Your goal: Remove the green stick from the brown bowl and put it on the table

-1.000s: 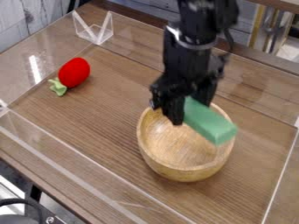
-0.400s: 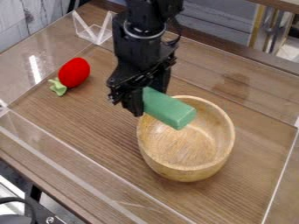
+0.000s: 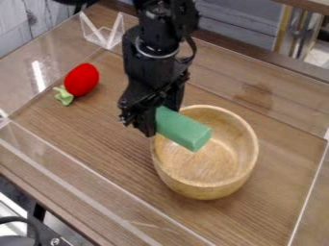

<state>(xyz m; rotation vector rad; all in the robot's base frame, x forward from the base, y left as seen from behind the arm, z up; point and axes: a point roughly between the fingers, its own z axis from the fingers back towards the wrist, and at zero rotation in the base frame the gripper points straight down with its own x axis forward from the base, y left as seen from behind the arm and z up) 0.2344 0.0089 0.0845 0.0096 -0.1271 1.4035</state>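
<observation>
At the far left of the dark wood-grain worktop (image 3: pixel 77 144), a red ball-like object (image 3: pixel 83 78) lies on its side with its small green stem (image 3: pixel 62 95) pointing toward the near left edge; it sits close to the clear plastic wall (image 3: pixel 26 53) that runs along that side. A second clear plastic piece (image 3: pixel 103 34), folded into a V, stands at the back, beyond the red object.

Moving toward the middle, the black robot arm (image 3: pixel 161 38) comes down from the top of the view with its wrist pointing straight at the worktop. The fingers (image 3: pixel 152 113) are drawn in tight and clamp one end of the green stick (image 3: pixel 183 129). The stick is a flat light-green block, held off the surface and slanting down to the right, so that its gripped end is over the bare worktop just left of the bowl and its free end hangs over the inside of the bowl. Whether the stick touches the rim cannot be told from this angle.

To the right stands the brown bowl (image 3: pixel 213 178), round, thick-walled and pale tan with visible grain, resting upright on the worktop. Its inside shows only wood
</observation>
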